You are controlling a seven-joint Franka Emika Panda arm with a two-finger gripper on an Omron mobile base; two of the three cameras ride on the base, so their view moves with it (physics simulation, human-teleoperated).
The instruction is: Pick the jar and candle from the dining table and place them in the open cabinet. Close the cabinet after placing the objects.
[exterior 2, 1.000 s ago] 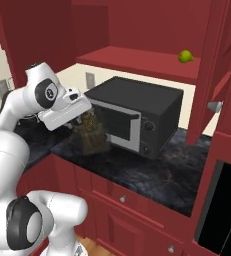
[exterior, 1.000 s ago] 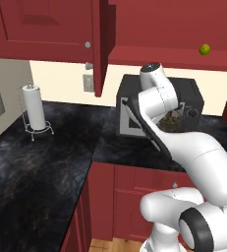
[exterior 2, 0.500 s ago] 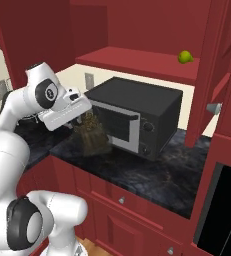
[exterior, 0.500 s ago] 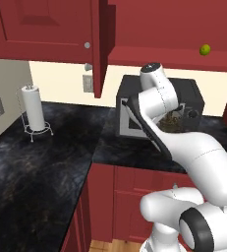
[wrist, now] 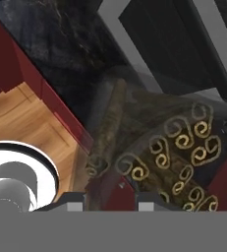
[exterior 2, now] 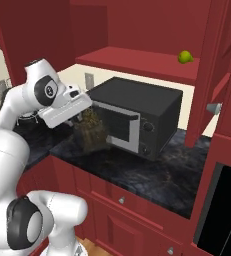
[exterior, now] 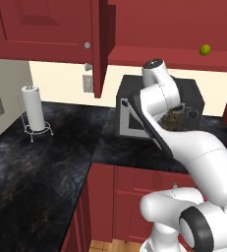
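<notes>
My gripper (exterior 2: pixel 85 116) is shut on the jar (exterior 2: pixel 90 131), a dark olive-brown jar with a gold swirl pattern. I hold it in the air just in front of the black microwave and above the counter. In the left base view the jar (exterior: pixel 174 117) shows beside my hand (exterior: pixel 176 110). The hand view has the jar (wrist: pixel 149 147) close up between my fingertips (wrist: pixel 75 201). Above stands the open red cabinet, with its inner shelf (exterior 2: pixel 137 62) over the microwave. The candle and the dining table are out of view.
A small green fruit (exterior 2: pixel 185 57) lies on the cabinet shelf. The microwave (exterior 2: pixel 137 117) sits on the black marbled counter (exterior: pixel 46 162). An open cabinet door (exterior: pixel 98 44) hangs to my left, another (exterior 2: pixel 219 75) to my right. A paper towel stand (exterior: pixel 34 109) is far left.
</notes>
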